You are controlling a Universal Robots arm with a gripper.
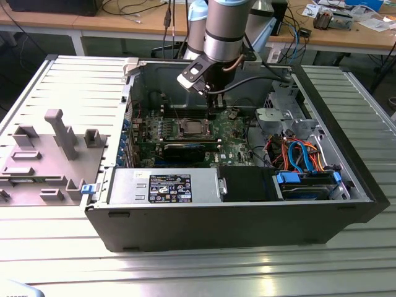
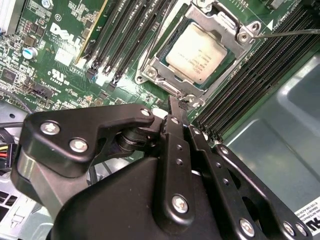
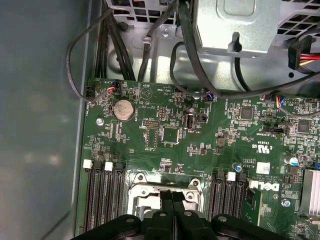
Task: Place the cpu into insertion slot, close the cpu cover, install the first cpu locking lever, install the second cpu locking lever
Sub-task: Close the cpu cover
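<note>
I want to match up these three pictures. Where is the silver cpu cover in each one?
Exterior view: the cover lies on the green board, towards the exterior view's left of the gripper.
Second wrist view: the cover frames the cpu, just beyond the gripper's tip.
First wrist view: the cover is partly hidden behind the gripper.
Shared landmark: black memory slots flank it on both sides.

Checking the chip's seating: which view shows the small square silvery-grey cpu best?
The second wrist view: the small square silvery-grey cpu lies close and unobstructed inside the silver cpu cover. The exterior view shows it tiny and distant. In the first wrist view, the black gripper hides most of that area.
</note>
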